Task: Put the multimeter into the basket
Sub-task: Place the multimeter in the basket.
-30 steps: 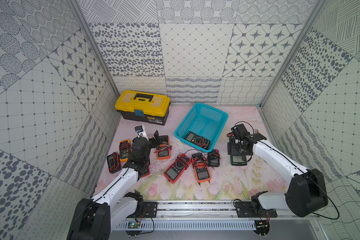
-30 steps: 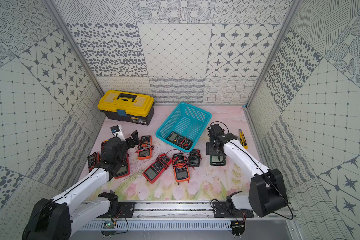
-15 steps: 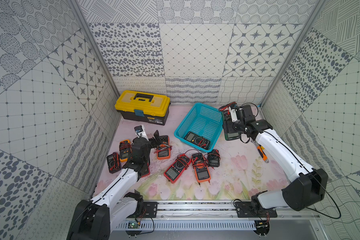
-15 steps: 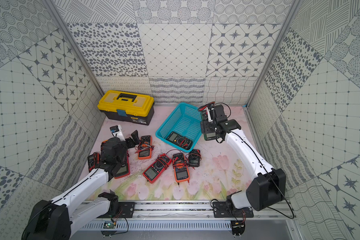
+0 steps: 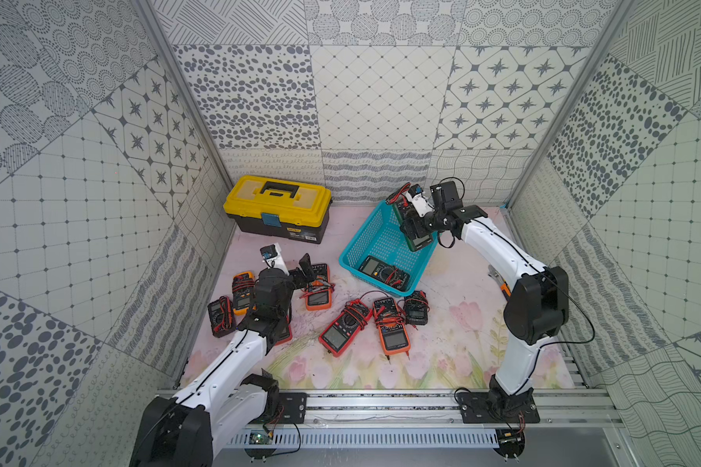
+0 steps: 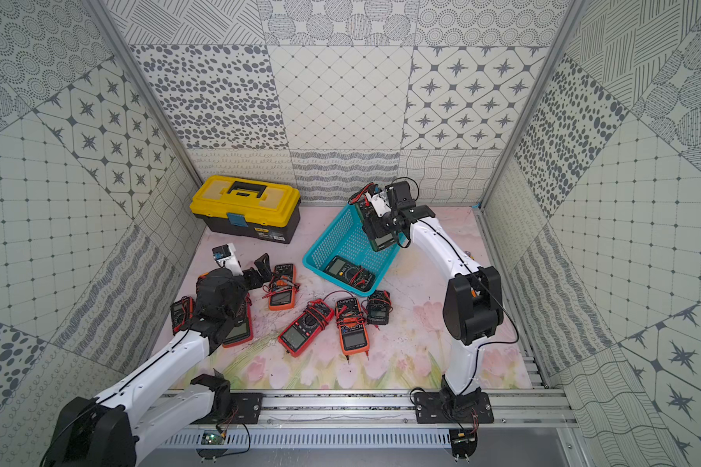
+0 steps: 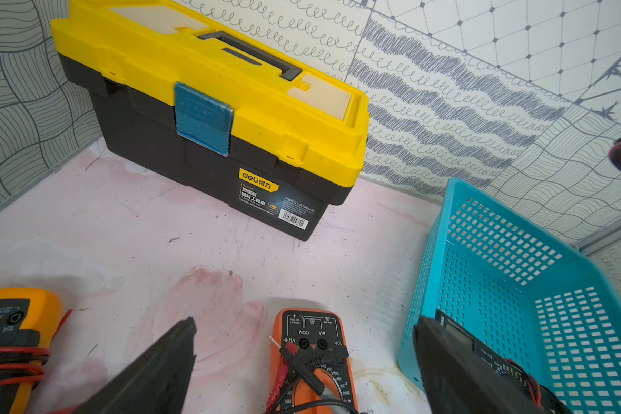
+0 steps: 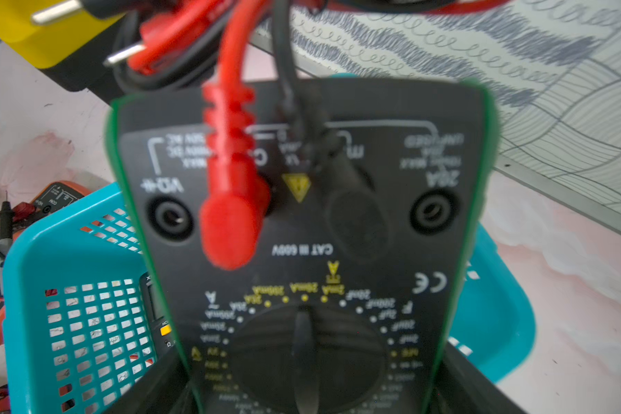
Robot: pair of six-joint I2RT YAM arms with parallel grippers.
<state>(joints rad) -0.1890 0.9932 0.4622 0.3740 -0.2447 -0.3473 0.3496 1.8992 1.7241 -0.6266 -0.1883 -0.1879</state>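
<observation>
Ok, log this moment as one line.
right gripper: shut on green multimeter, over basket | left gripper: open, empty | basket: one black multimeter inside | not released yet

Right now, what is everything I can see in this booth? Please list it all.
toolbox: one, yellow lid on black body, back left of table
basket: one, turquoise, back of table, right of the toolbox
basket meter: one, black, lying in the basket's near corner
held meter: one, black with green edge, above the basket
loose meters: seven; two orange, two red, two black, one yellow-orange; front of table
small tool: one, orange and grey, table's right side, mostly hidden by the right arm
table: one, pink flower print
left gripper: black, open, well above the loose meters
right gripper: black, gripping the held meter
</observation>
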